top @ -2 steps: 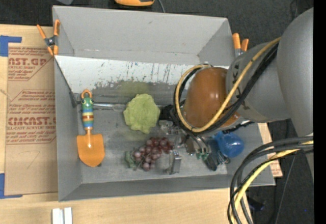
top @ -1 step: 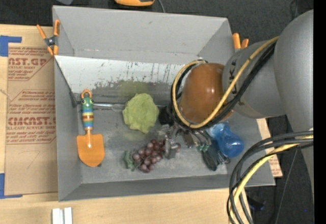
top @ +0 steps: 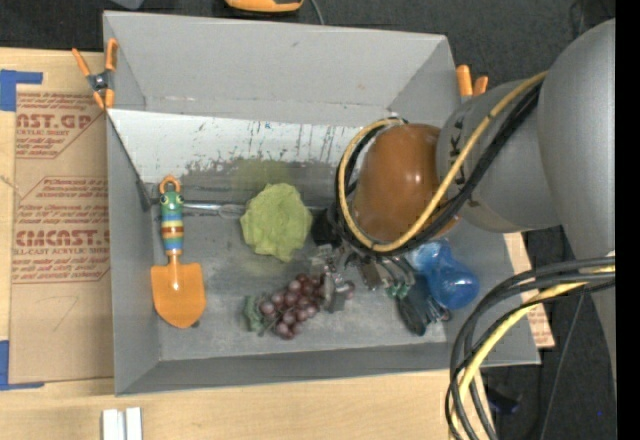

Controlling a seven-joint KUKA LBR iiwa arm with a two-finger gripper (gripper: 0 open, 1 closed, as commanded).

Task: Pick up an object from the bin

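Several small things are lying on the floor of the bin (top: 200, 128), and your gripper (top: 338, 280) is hanging low among them. Its tip is sitting just beside the right end of a bunch of purple toy grapes (top: 293, 303), which is lying near the middle of the bin's lower edge as the camera sees it. You cannot tell from here whether the jaws are spread or pressed together, since the wrist and its cables are crowding that spot, and nothing is showing between them.

Judging by position, the grapes are looking like the likeliest pick. If you are going for them, you are wanting the tip moved left over the thick middle of the bunch, not its tapering end, and the grip taken across its narrow width. The green crinkled lump (top: 276, 220) is lying just above the bunch, and a blue thing (top: 445, 278) and a dark one (top: 413, 310) are lying toward the bin's right corner, so you are needing a straight lift. The orange toy shovel (top: 177, 283) by the left edge is lying well apart.
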